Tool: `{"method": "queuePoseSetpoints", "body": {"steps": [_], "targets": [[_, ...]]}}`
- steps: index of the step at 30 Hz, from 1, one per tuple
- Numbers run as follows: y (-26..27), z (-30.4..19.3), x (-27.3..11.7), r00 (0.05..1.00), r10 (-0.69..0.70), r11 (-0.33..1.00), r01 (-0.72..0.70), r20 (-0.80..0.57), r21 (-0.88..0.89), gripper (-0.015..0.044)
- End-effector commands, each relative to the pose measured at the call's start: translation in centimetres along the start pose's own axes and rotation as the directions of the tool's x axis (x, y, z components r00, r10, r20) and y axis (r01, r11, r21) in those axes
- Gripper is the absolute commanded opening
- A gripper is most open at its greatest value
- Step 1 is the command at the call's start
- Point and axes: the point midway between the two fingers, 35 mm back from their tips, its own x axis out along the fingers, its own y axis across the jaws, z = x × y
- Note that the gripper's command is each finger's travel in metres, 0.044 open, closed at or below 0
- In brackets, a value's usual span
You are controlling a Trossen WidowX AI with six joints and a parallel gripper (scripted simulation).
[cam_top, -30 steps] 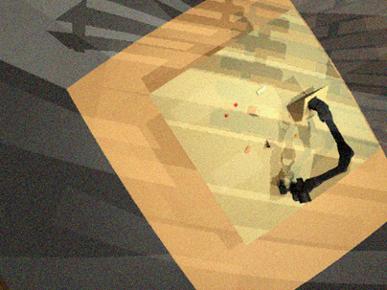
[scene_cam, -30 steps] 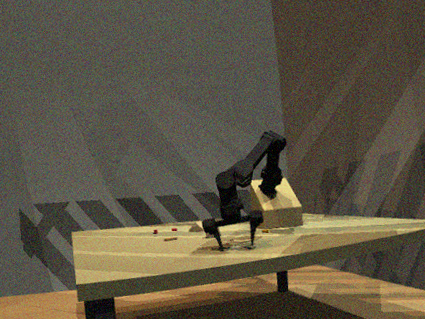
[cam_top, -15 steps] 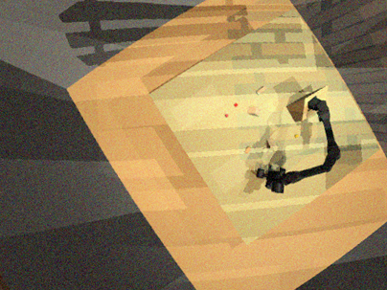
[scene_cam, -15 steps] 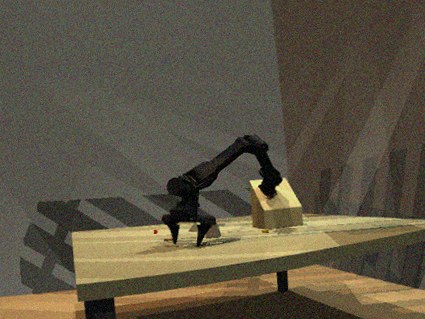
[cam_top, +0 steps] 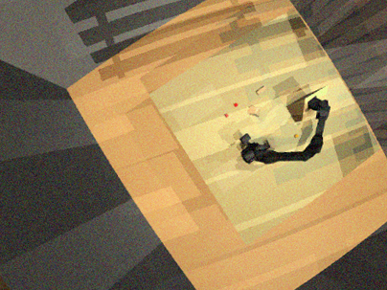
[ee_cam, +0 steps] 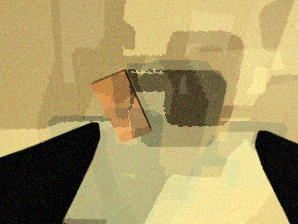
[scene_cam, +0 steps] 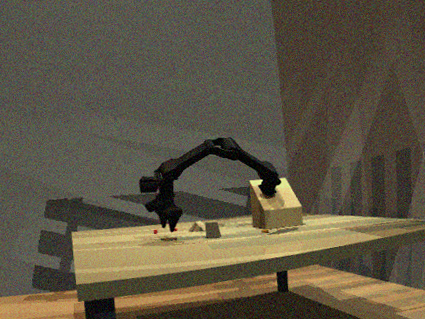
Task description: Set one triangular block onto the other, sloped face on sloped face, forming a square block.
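Observation:
My gripper (scene_cam: 169, 229) (ee_cam: 176, 133) is open and empty, pointing down low over the table. Below it lies a small orange rectangular piece (scene_cam: 168, 239) (ee_cam: 117, 102), turned at a slant nearer the left finger in the wrist view and seemingly flat; the arm hides it in the top view. A small triangular block (cam_top: 253, 110) (scene_cam: 198, 226) stands on the table, its peak upward in the exterior view. A second block (scene_cam: 212, 230) with a dark near face stands just right of it there, apart from the gripper; its slope cannot be made out. The two blocks are separate.
Two small red pieces (cam_top: 235, 104) (cam_top: 226, 115) lie near the triangular block. A thin tan piece (cam_top: 261, 89) lies beyond it. A small orange item (cam_top: 296, 136) (scene_cam: 264, 231) lies near the large pale sloped box (scene_cam: 279, 217) at the arm's base.

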Motion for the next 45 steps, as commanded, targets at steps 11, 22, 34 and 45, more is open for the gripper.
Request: {"method": "queuePoseSetpoints", "body": {"steps": [11,22,34,45], "targets": [[-17.6,-13.4,-3.0,0.950,0.235,0.742,-0.040,-0.204,0.669,0.0440],[-20.3,-17.8,-3.8,0.908,0.376,0.594,-0.080,-0.187,0.801,0.0440],[-16.6,-19.6,4.7,0.889,0.399,0.592,-0.064,-0.224,0.803,0.0440],[-16.3,-19.8,4.8,0.889,0.400,0.592,-0.063,-0.225,0.803,0.0440]]}}
